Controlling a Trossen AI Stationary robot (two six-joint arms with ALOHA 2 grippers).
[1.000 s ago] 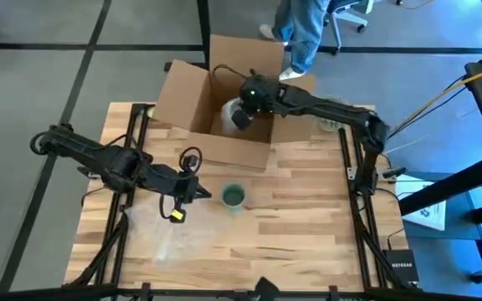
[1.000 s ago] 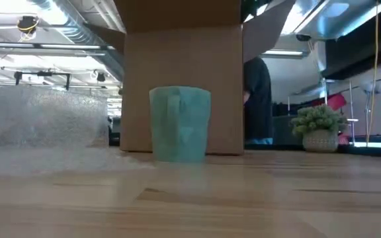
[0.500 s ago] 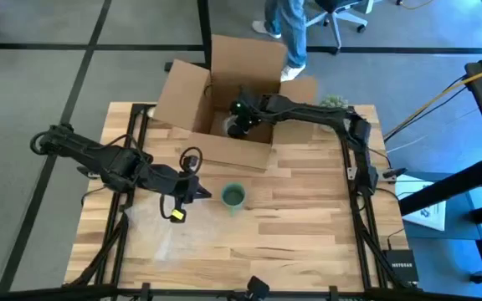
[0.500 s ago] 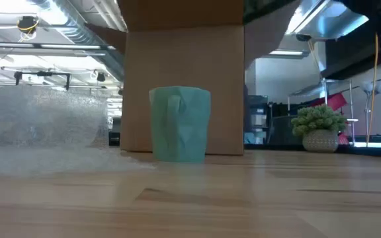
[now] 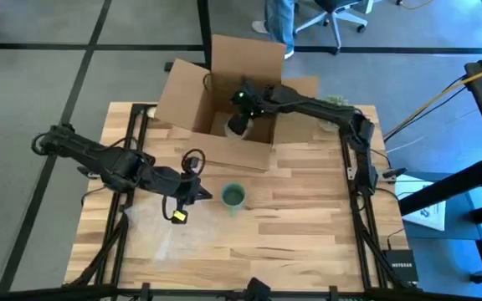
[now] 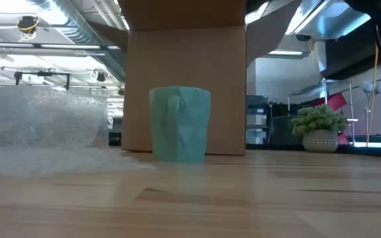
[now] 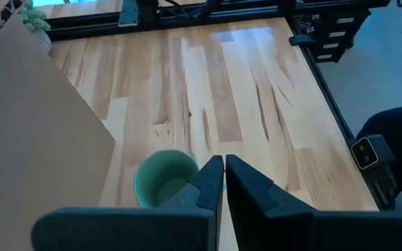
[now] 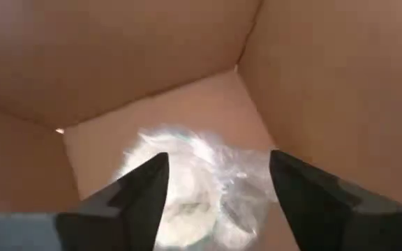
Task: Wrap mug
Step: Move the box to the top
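Green, faceted mug (image 5: 234,196) stands upright, mouth up. Left gripper (image 7: 224,183) pinched closed beside it; right gripper (image 8: 218,183) spread above crinkly bubble-wrapped bundle (image 8: 187,185) in cardboard box (image 5: 216,92).

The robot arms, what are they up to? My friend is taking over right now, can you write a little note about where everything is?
Left gripper: shut, empty, hovering beside the green mug.
Right gripper: open, reaching into the cardboard box, above a bubble-wrapped bundle on the box floor.
Green mug: upright on the table, unwrapped, in front of the box.
Bubble wrap sheet: on the table beside the mug, under the left arm.
Done: one wrapped bundle sits in the box.
Left: wrap the green mug.
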